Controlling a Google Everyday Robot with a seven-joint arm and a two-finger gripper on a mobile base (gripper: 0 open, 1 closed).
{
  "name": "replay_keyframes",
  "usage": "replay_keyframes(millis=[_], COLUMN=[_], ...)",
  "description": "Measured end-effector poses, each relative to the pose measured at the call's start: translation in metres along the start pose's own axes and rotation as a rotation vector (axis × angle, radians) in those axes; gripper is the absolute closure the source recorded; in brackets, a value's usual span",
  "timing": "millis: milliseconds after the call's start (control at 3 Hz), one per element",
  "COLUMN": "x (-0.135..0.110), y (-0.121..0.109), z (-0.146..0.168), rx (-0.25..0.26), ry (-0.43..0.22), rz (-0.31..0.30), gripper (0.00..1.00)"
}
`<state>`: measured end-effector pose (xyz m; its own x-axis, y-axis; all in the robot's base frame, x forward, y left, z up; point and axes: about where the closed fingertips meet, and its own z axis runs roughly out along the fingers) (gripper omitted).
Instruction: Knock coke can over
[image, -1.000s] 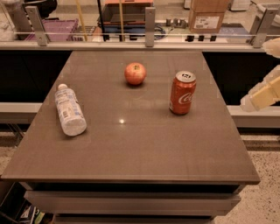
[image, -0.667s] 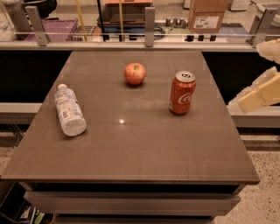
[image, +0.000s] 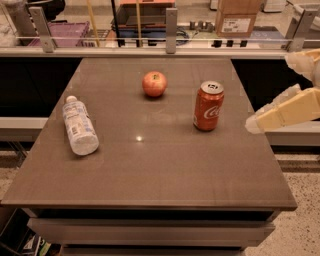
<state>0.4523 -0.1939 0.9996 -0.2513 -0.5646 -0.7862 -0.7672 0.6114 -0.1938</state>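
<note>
— Where is the coke can (image: 208, 106)?
— Upright on the tabletop (image: 150, 170), toward its 3 o'clock side. The red apple (image: 154, 83) sits at the can's 10 o'clock.
— And the gripper (image: 260, 120)?
— By the tabletop's 3 o'clock edge, at the can's 3 o'clock and apart from it. It is wide open.
— Anything else?
— A clear water bottle (image: 80, 126) lies on its side toward 9 o'clock.

Cream gripper (image: 270, 117) beside the right edge of the table (image: 150, 170), cropped by the frame's right border so the arm behind it is out of sight. Just left of its tip, the coke can (image: 208, 106) shows only part of its white script. Far to the left, the print on the water bottle (image: 80, 126) is too small to read.
</note>
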Motion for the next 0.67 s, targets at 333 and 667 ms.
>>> replay_keyframes(millis=[333, 667], x=[0.001, 0.009], y=[-0.005, -0.011], z=[0.008, 0.026], rx=[-0.009, -0.026], ry=[-0.038, -0.098], rz=[0.005, 0.021], gripper=[0.00, 0.00])
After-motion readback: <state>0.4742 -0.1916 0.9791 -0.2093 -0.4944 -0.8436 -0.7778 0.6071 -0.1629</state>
